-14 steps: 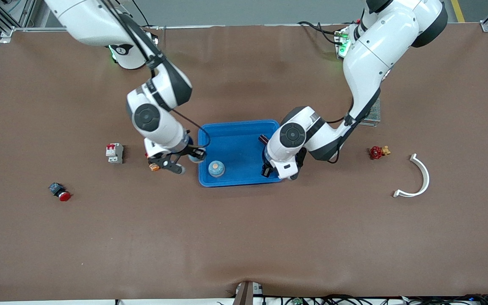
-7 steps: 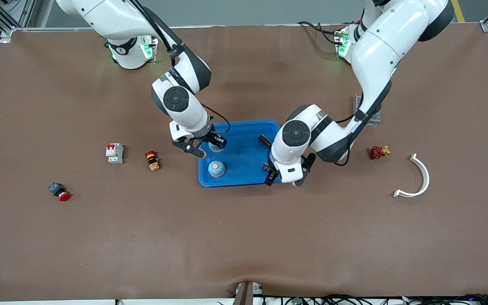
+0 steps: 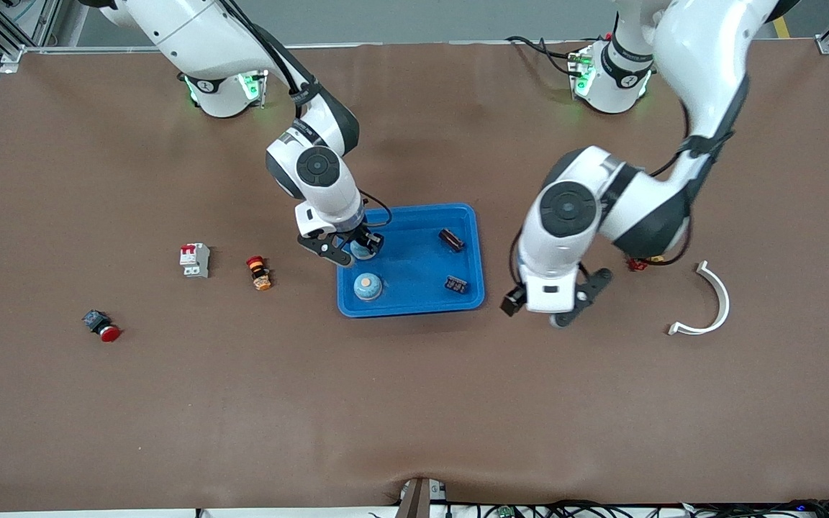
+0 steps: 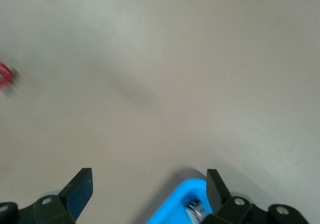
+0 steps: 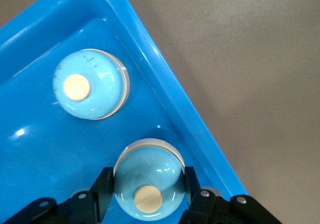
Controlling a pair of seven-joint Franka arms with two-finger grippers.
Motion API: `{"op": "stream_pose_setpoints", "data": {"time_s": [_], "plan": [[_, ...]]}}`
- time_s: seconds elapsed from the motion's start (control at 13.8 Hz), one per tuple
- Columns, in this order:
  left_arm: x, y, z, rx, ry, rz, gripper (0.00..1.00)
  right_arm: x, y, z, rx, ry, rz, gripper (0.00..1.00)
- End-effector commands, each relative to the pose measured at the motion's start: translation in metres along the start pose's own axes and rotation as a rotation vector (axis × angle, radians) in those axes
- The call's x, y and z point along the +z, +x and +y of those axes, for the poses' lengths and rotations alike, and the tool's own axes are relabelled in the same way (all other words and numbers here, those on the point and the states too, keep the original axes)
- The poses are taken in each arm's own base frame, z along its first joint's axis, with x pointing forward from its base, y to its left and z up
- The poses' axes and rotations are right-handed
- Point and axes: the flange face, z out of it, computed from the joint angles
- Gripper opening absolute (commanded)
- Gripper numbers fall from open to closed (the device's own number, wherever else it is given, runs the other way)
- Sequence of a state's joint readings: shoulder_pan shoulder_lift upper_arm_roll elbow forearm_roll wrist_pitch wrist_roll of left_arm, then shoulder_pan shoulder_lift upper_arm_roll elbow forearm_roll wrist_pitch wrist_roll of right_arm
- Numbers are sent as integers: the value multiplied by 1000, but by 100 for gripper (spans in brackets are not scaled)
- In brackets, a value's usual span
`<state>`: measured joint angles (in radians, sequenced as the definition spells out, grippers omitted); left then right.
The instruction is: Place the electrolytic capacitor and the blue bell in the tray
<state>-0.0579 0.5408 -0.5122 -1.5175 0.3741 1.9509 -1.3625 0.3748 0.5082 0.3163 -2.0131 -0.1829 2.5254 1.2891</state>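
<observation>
Tray (image 3: 414, 306): one, bright blue, mid-table. Contents, counted: two blue bells and two dark capacitors. One bell (image 3: 367, 286) sits loose near the tray corner closest to the front camera on the right arm's side. Second bell (image 3: 362, 250) is clamped in the right gripper (image 3: 354, 252), low over the tray by the edge on the right arm's side; the right wrist view shows the fingers (image 5: 102, 189) pressed against its sides, with the loose bell (image 5: 90, 90) just beside it inside the rim (image 5: 165, 104). Whether the held bell touches the tray floor: cannot tell.

Capacitors: one (image 3: 450, 239) lies near the edge on the left arm's side, toward the bases; the other (image 3: 456, 284) lies by the same edge, nearer the front camera. They are apart from each other and from both bells.

Left gripper (image 3: 540, 311) is off the tray, over bare table just past the corner on the left arm's side, jaws wide apart and empty. Left wrist view shows both fingertips (image 4: 80, 190) spread and the tray corner (image 4: 175, 204) between them.

Off-tray, one each: white breaker with red levers (image 3: 194, 259), orange-red pushbutton (image 3: 259, 273), red-capped switch (image 3: 101, 325), white curved bracket (image 3: 706, 302), red valve (image 3: 637, 263) partly hidden by the left arm.
</observation>
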Motion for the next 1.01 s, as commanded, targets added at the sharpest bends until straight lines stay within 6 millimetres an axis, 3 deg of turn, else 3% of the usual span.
{"op": "stream_pose_setpoints", "data": {"time_s": [0.0, 0.29, 0.36, 0.43, 0.58, 0.8, 0.94], "plan": [[-24, 33, -33, 50, 26, -23, 100, 7, -3, -3, 8, 8, 21, 0], [-59, 79, -75, 118, 23, -28, 100, 10, -5, -7, 56, 29, 20, 3], [-68, 90, -86, 123, 28, -19, 100, 11, -2, -10, 126, 35, 18, 99], [-79, 101, -97, 132, 22, -8, 100, 13, -11, -16, 145, 37, 17, 100], [-103, 110, -115, 230, 30, 14, 100, 10, -11, -19, 146, 38, 21, 100], [-129, 137, -149, 316, 37, 43, 100, -6, 5, -26, 109, 45, 35, 100], [-148, 145, -170, 370, 25, 26, 100, -17, 28, -25, 57, 14, 39, 100]]}}
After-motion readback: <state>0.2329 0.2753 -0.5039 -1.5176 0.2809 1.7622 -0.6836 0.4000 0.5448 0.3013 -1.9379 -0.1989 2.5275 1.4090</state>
